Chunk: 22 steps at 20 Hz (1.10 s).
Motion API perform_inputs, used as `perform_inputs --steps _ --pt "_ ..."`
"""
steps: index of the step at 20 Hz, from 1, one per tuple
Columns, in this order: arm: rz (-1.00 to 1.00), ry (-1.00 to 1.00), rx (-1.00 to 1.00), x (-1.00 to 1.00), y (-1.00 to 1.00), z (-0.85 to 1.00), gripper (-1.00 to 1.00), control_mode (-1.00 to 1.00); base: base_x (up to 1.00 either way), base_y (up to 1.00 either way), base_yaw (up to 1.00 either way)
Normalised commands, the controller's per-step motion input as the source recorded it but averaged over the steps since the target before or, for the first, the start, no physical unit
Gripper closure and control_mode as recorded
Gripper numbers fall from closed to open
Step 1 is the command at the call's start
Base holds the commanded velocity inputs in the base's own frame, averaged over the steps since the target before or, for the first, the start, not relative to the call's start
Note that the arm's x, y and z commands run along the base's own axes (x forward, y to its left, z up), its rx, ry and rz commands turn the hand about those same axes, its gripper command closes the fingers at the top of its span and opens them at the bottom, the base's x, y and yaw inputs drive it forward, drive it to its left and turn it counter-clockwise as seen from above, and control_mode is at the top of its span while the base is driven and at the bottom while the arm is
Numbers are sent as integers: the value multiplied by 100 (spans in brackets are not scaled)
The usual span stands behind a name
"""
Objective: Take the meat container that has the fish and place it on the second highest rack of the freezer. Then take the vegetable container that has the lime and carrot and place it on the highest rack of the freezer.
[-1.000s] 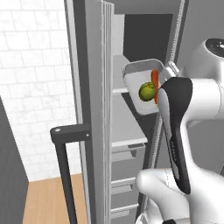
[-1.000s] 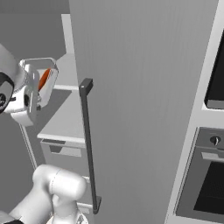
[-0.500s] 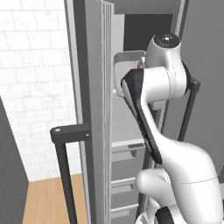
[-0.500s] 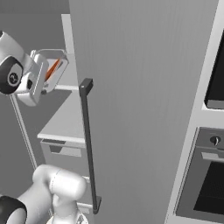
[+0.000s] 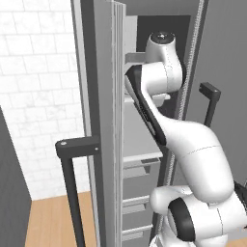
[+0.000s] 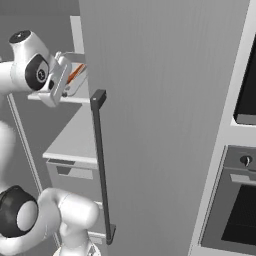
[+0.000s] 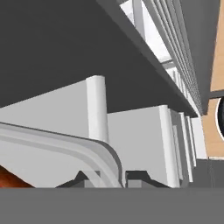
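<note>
In the left base view, the arm has swung up and into the open freezer (image 5: 144,120); a second ago the tray with the lime hung in plain sight beside the arm, and now the white elbow covers it, which suggests the second delivery is nearing its shelf. In the right base view, the gripper (image 6: 67,82) holds the vegetable container (image 6: 75,85) at the level of the highest rack (image 6: 75,97), the carrot (image 6: 75,74) showing orange inside it; the second highest rack (image 6: 80,135) lies below, the freezer door (image 6: 165,115) and its dark handle (image 6: 102,165) stand near on the right, the oven (image 6: 235,200) beyond. In the hand view, the jaws stay clamped on the container's rim, carrot at the lower left.
</note>
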Motion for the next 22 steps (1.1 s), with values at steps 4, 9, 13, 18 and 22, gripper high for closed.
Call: perform_inputs --steps 4,9,13,18,22 --pt "2 8 7 87 0 -19 100 -100 0 0 0" --pt "4 3 4 74 0 -26 100 -100 0 0 0" --pt "0 -1 0 20 0 -16 -100 -100 0 0 0" --pt "0 -20 0 -7 0 -2 -100 -100 0 0 0" --pt "0 -35 2 -35 0 29 -100 -100 0 0 0"
